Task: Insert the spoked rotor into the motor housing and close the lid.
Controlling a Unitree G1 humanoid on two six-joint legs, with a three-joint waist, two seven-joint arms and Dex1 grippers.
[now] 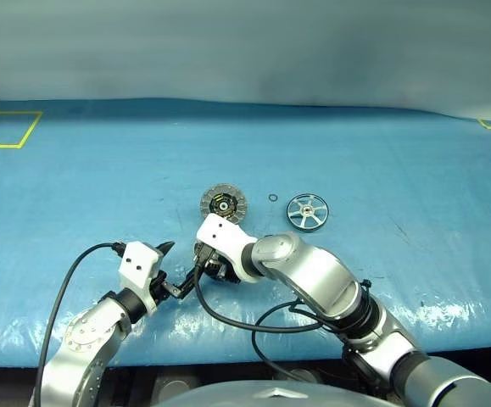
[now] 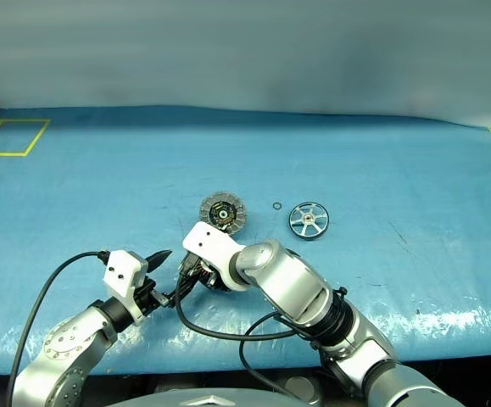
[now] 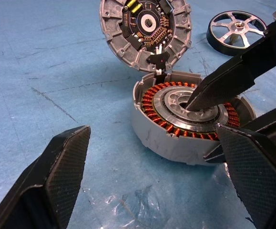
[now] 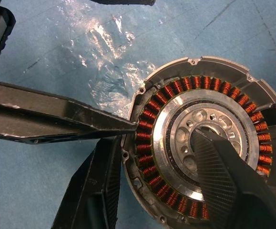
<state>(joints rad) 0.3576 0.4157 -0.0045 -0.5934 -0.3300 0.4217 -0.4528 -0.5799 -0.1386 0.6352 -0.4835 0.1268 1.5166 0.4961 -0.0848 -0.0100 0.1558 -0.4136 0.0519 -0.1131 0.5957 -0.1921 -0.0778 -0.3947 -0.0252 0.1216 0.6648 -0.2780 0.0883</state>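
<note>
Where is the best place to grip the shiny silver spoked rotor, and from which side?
Probably across the outer rim of the shiny silver spoked rotor, coming from above: it lies flat on the blue table cover, apart from the other parts.

Bright, even light from overhead falls on the blue worktop (image 1: 381,153), and shadows are short and soft. Glare shows along its wrinkled near edge, strongest at the near right, and on a glossy patch beside the housing (image 4: 209,143). The far wall is hazy and featureless. Close up, the fingers (image 3: 56,171) look blurred while the windings are crisp.
</note>
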